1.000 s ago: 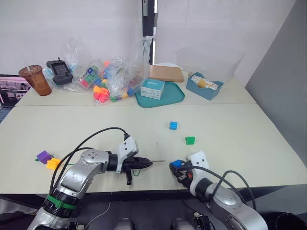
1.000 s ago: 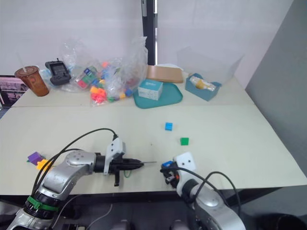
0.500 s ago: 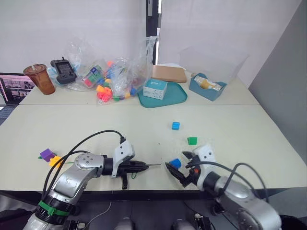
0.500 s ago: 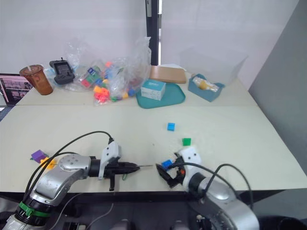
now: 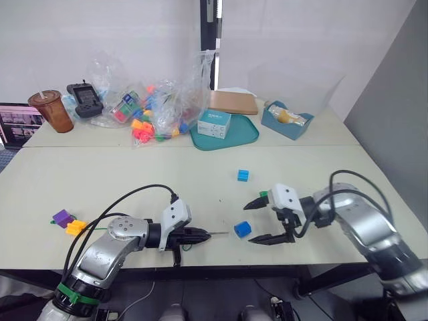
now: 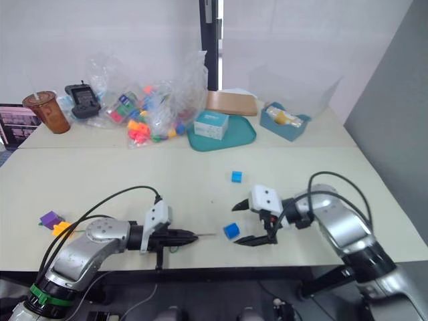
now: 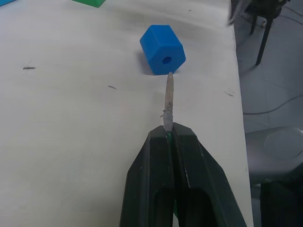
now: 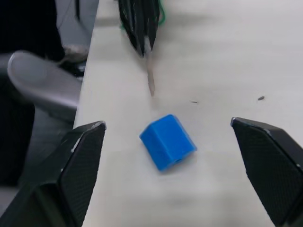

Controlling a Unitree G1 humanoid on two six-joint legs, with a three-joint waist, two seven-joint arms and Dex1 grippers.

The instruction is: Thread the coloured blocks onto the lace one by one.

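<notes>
A dark blue block (image 5: pixel 242 229) lies on the table near the front edge, its hole facing the lace's grey needle tip (image 7: pixel 168 101). My left gripper (image 5: pixel 200 235) is shut on the green lace just behind that tip, which stops a little short of the block (image 7: pixel 162 49). My right gripper (image 5: pixel 258 221) stands open just right of the block, one finger on either side of it and neither touching it (image 8: pixel 168 141). A light blue block (image 5: pixel 243 175) sits farther back. A green block (image 5: pixel 265 195) peeks from behind the right gripper. Purple (image 5: pixel 62 217) and orange-yellow (image 5: pixel 75 227) blocks lie at the left.
At the back stand a heap of toy pieces in clear bags (image 5: pixel 150 114), a teal tray (image 5: pixel 237 138) with a box, a brown cup (image 5: pixel 48 110), a black device (image 5: pixel 83 99) and a blue-grey box (image 5: pixel 287 120). Black cables loop over both arms.
My right gripper has opened and let go of the dark blue block, which now lies on the table. The right arm has swung out to the right. The left gripper keeps its hold.
</notes>
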